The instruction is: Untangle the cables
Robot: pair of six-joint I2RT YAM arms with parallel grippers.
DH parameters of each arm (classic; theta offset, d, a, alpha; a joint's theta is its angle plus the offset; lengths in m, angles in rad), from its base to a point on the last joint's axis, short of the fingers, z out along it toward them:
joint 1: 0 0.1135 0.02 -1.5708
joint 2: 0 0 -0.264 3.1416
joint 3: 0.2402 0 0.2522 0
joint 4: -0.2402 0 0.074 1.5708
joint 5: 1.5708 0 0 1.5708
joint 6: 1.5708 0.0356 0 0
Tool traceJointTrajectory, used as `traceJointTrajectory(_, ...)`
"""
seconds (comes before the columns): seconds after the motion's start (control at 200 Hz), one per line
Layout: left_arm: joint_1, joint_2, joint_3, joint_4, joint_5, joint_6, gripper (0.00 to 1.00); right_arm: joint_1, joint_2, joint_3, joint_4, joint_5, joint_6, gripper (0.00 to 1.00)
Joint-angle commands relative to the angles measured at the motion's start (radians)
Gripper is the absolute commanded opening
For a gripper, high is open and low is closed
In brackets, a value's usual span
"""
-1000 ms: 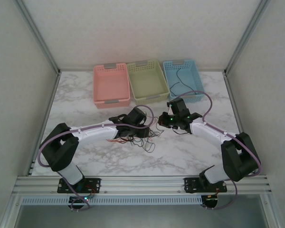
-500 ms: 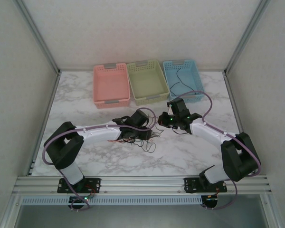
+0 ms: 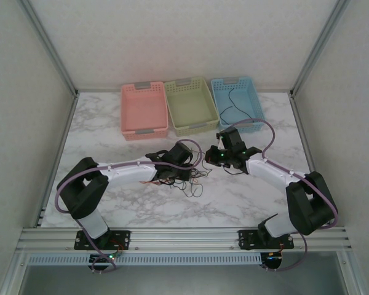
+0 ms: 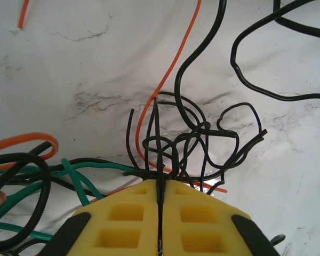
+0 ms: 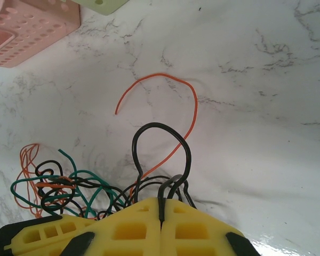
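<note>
A white, grey-veined marble surface (image 3: 129,209) sits inside pale textured walls (image 3: 172,37), with a pink perforated plastic basket (image 3: 144,114), a green basket (image 3: 190,107) and a blue basket (image 3: 237,101) along its far edge. The tangle of thin orange, green and black cables (image 3: 186,179) lies mid-surface; left jaws pinch a black strand (image 4: 159,160), right jaws a black loop (image 5: 160,125), both closed.

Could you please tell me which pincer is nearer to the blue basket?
Right. The right pincer is just in front of the blue basket; the left pincer is farther toward the robot and leftward, among the cables.
</note>
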Motion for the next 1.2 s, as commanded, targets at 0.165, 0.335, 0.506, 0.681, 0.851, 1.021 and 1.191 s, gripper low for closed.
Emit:
traceJointTrajectory(0.165,-0.007,-0.133,-0.069,-0.033,-0.040,-0.020,0.00,-0.027,-0.073,-0.018,-0.036,0.050,-0.028,0.00)
traceJointTrajectory(0.335,-0.007,-0.194,-0.099,-0.065,-0.070,-0.018,0.00,-0.064,-0.105,-0.032,-0.049,0.047,-0.039,0.00)
traceJointTrajectory(0.506,-0.004,-0.268,-0.136,-0.102,-0.110,-0.018,0.00,-0.130,-0.131,-0.057,-0.063,0.027,-0.060,0.00)
traceJointTrajectory(0.681,0.002,-0.355,-0.170,-0.142,-0.141,-0.021,0.00,-0.206,-0.159,-0.097,-0.071,0.008,-0.077,0.00)
traceJointTrajectory(0.851,0.011,-0.420,-0.185,-0.173,-0.167,-0.020,0.00,-0.278,-0.204,-0.128,-0.103,0.047,-0.088,0.00)
traceJointTrajectory(1.021,0.017,-0.445,-0.190,-0.179,-0.169,-0.018,0.00,-0.327,-0.250,-0.161,-0.081,0.019,-0.084,0.00)
traceJointTrajectory(1.191,0.016,-0.452,-0.202,-0.163,-0.160,-0.020,0.00,-0.334,-0.280,-0.151,-0.057,-0.013,-0.083,0.00)
